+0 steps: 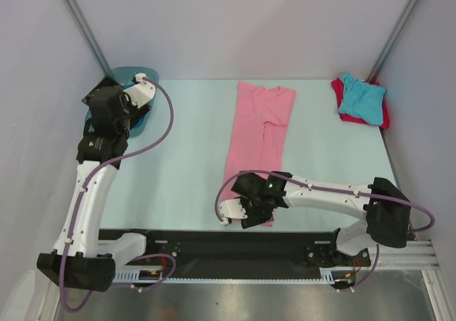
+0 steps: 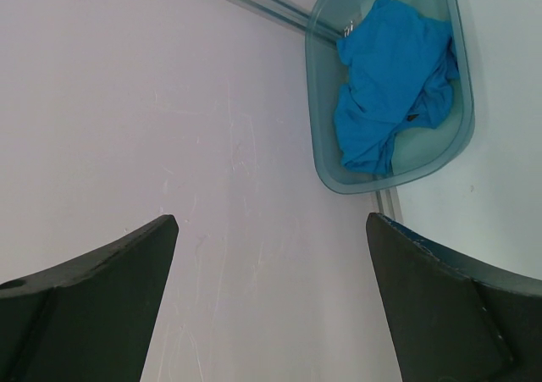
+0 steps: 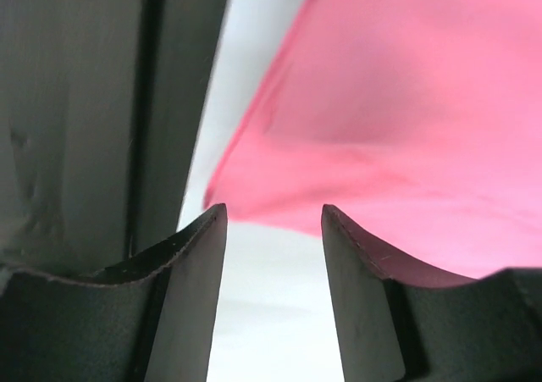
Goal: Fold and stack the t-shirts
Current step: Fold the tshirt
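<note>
top external, entry 1 (clerk): pink t-shirt, folded lengthwise into a long narrow strip down the middle of the table. entry 2: turquoise t-shirt, folded on top of the red t-shirt, far right corner. entry 3: blue t-shirt, crumpled inside the tub, far left corner.

checker: tools?

clerk: right gripper, at the near hem of the pink strip, fingers parted with bare table between them, pinching nothing. the hem shows just past the tips. left gripper, spread wide, empty, hanging above the tub.

checker: risks to note?

clerk: risk a, likeliest: the right fingers close short of the hem or catch only the top layer, so the strip opens up when lifted for the cross fold. risk b: a one-sided lift drags the soft cloth and skews the long edges, because the left arm is well apart and cannot steady the other corner. risk c: the corner pile is loose and uneven, so a folded shirt set on it could slide off.

checker: status?

clerk: by my judgement, one shirt half folded, two folded, one not yet folded.
</note>
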Action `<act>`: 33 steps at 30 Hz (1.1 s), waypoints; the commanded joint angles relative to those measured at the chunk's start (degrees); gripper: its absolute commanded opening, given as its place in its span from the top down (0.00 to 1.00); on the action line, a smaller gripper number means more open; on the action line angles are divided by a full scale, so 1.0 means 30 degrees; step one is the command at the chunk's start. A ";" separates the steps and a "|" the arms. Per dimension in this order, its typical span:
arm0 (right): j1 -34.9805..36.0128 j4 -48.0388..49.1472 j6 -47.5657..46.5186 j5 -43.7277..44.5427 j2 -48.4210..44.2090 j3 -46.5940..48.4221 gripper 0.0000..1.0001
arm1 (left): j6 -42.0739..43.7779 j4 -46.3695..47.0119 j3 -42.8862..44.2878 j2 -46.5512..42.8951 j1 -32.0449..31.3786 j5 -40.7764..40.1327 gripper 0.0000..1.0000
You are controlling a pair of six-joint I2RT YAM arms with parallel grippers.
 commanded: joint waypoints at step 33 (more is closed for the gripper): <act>-0.2560 0.2656 0.5926 -0.2413 0.1429 0.1914 0.45 | -0.1064 -0.1297 -0.5426 -0.2992 -0.0218 0.0181 0.00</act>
